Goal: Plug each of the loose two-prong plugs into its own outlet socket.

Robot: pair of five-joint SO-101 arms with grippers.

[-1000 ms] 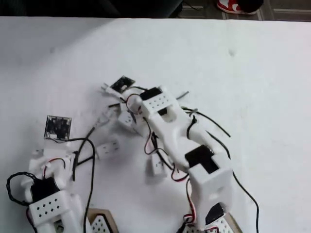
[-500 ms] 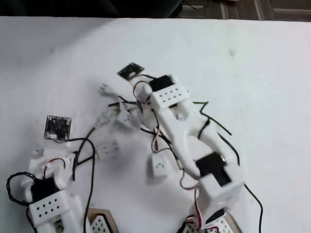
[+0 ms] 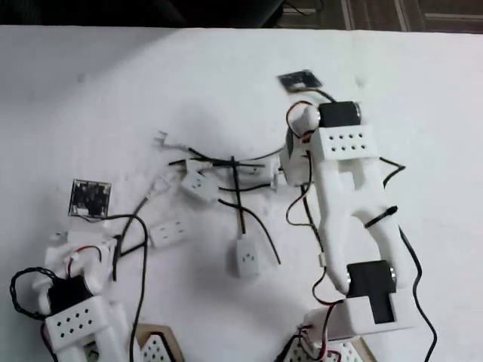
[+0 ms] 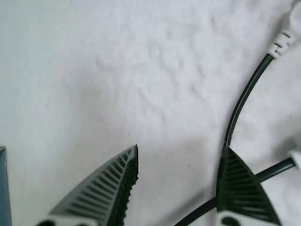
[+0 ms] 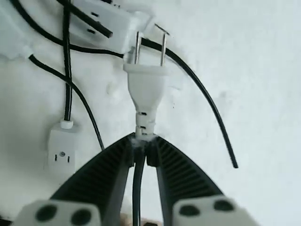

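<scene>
Table (image 3: 423,90): white cloth. Far edge runs along the top of the high view, dark floor past it. Most open room is the far strip, the far-left corner and the right side beyond the R arm (image 3: 351,196).

Clutter sits centre-left: socket A (image 3: 198,183), socket B (image 3: 167,232), socket C (image 3: 247,256). Black cords (image 3: 238,192) cross btw A and C. Loose plug (image 3: 162,138) lies apart on the far-left side of the cluster, bare cloth around it.

R gripper (image 5: 141,140): fingers narrow, pinched on the cord right behind the held plug (image 5: 146,82). Plug body sticks out past the tips, both prongs free. Prong tips are just short of a white socket block (image 5: 106,19), not in it. Cannot tell which of A–C that block is.

L gripper (image 4: 181,149): fingers wide apart, nothing btw them, over bare cloth. A black cord (image 4: 240,110) runs past one fingertip. L arm (image 3: 72,302) sits at the near-left corner, close to the near edge.

Change vs 1.0 s ago: R arm lay across the cluster then, w/ its gripper end by A and covering part of C. It has since swung right. Gripper end is now right of the cords, and C is in the clear. Cords now stretch rightward from A toward the gripper. Loose plug, B and L arm are in the same places.
</scene>
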